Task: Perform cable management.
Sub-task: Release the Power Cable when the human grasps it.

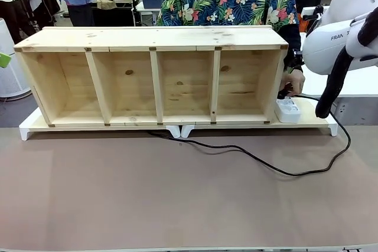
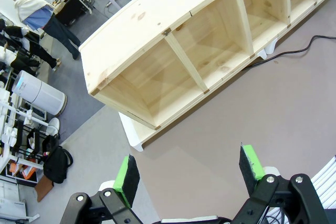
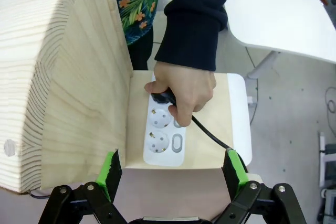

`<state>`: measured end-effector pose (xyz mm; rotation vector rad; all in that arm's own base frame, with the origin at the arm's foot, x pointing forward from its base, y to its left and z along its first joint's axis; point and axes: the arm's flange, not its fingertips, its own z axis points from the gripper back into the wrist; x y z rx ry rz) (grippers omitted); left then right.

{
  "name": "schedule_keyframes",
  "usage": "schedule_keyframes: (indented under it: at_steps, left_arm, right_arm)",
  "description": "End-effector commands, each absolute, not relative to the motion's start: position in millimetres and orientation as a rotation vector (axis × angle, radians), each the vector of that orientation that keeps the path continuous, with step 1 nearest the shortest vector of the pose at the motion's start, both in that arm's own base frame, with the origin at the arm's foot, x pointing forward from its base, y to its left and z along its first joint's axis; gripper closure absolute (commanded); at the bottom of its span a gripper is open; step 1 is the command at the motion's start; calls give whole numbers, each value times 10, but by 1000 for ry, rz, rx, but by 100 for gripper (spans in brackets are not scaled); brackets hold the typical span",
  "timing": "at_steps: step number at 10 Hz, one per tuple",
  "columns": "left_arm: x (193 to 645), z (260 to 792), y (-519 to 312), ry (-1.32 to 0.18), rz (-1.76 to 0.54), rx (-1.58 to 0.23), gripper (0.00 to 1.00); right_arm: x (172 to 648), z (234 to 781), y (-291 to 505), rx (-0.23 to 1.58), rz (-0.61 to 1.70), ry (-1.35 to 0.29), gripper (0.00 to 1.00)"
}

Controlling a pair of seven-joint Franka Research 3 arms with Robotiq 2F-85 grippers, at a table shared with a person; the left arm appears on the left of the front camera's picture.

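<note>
The thin black cable [image 1: 254, 156] runs from under the wooden shelf across the brown mat, loops right and climbs to the white power strip [image 1: 287, 110] at the shelf's right end. In the right wrist view a person's hand [image 3: 184, 88] grips a black plug at the strip [image 3: 164, 136], and the cable [image 3: 211, 135] leads away from it. My right gripper [image 3: 172, 167] hovers open just above the strip with nothing between its fingers. My left gripper [image 2: 189, 169] is open over the mat, well off the shelf's left end. A stretch of cable [image 2: 294, 52] shows there too.
The long wooden shelf [image 1: 153, 38] with several open compartments lies on white stands [image 1: 180, 130] at the table's far side. The person stands behind it at the right. My right arm's thick black hose [image 1: 333, 81] hangs near the strip. A white table [image 3: 278, 9] lies beyond.
</note>
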<state>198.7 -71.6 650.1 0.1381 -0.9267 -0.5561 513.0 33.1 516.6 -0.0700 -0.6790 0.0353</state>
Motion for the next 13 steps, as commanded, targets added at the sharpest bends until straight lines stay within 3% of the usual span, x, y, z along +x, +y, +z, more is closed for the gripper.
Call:
schedule_keyframes:
  at_steps: [1,13]
  left_arm:
    - [1991,6502,-716,-928,-555,140,0]
    - [1991,6502,-716,-928,-555,140,0]
  right_arm:
    - [5132,5159,338,-65,32,-675,0]
    - [5132,5159,338,-65,32,-675,0]
